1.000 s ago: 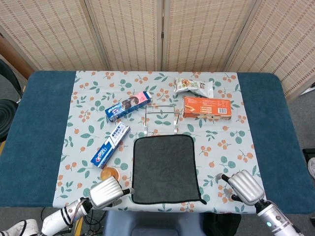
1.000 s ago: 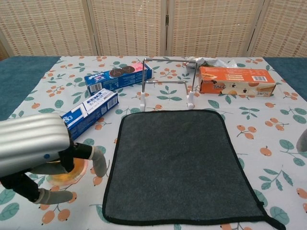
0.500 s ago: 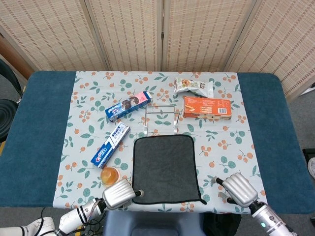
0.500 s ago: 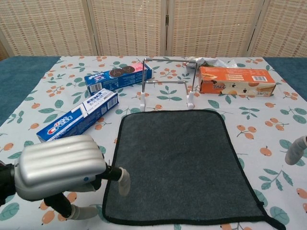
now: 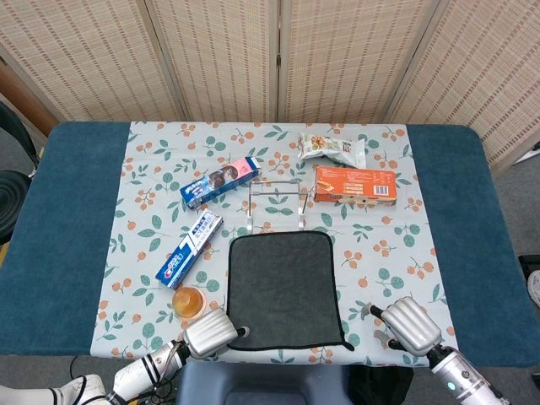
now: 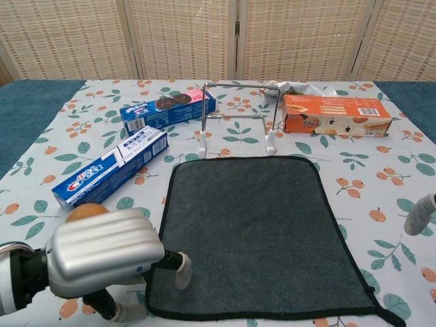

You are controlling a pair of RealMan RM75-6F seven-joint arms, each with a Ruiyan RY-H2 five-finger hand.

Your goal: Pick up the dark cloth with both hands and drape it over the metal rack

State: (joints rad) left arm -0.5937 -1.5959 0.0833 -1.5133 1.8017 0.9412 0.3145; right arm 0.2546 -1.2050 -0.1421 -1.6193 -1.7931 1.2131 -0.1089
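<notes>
My left hand (image 6: 102, 253) wears a ribbed silver shell over black fingers with pale grey tips; my right hand (image 5: 409, 324) matches, on a white-and-black wrist.

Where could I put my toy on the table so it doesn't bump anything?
Free spots: the blue strips of the table on both sides, and the flowery part right of the dark cloth, below the orange box. It's crowded around the metal rack, the cookie box and the toothpaste box.

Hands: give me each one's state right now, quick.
Left hand: open, holding nothing, fingers at the dark cloth's near left corner.
Right hand: cannot be told; off the cloth's right edge, holding nothing visible.
</notes>
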